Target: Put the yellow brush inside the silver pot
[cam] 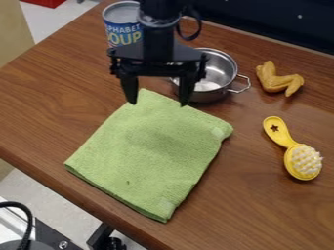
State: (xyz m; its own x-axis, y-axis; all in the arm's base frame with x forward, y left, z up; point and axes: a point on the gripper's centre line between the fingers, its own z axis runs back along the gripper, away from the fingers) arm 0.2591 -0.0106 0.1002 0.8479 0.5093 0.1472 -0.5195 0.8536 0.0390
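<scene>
Hanging open and empty above the green cloth [147, 151]

In the camera view, hangs straight down from the top edge, with the black hand [158, 103] pointed at the table [39, 93] over the far end of the cloth. Holds both fingers spread wide, side by side across the view, with nothing gripped between them. Hides the left part of the silver pot [209, 96] and some of the soup can [119, 22] standing behind to the left. Has the yellow brush [283, 140] well apart on the right, outside the pot, lying on the table to the right of the cloth, bristles up, handle slanting toward the upper left. Shows a toy chicken wing [277, 83] between brush and top edge, near the pot's right handle.
</scene>
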